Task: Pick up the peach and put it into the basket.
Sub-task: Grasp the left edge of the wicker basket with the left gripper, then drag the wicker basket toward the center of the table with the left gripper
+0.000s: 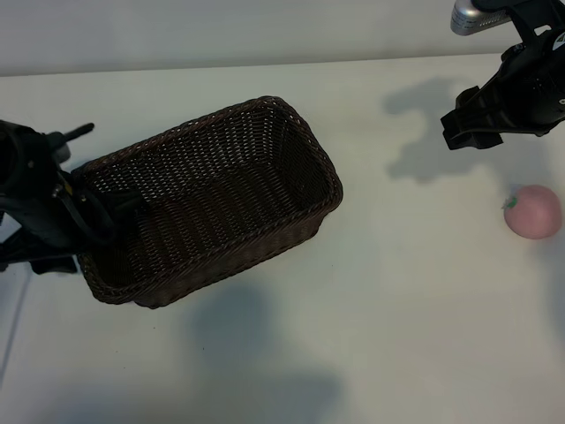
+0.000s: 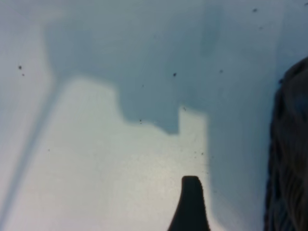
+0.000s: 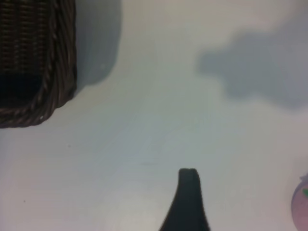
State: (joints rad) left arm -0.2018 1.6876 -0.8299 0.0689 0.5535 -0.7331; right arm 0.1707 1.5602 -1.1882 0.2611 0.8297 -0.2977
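**One peach, one basket, two claws on a white desk**

Exterior view: one basket (image 1: 212,199) sits left of centre on the plain white desk (image 1: 397,309); one peach (image 1: 533,211) lies well apart, near the right edge. The left claw (image 1: 53,221) is at the basket's left end, the right claw (image 1: 477,124) to the left of the peach; both have fingers apart, holding nothing.

Left wrist view: one dark fingertip (image 2: 190,202), speckled desk, basket wall at the edge.

Right wrist view: one fingertip (image 3: 187,197), a basket corner, the peach partly cut off.
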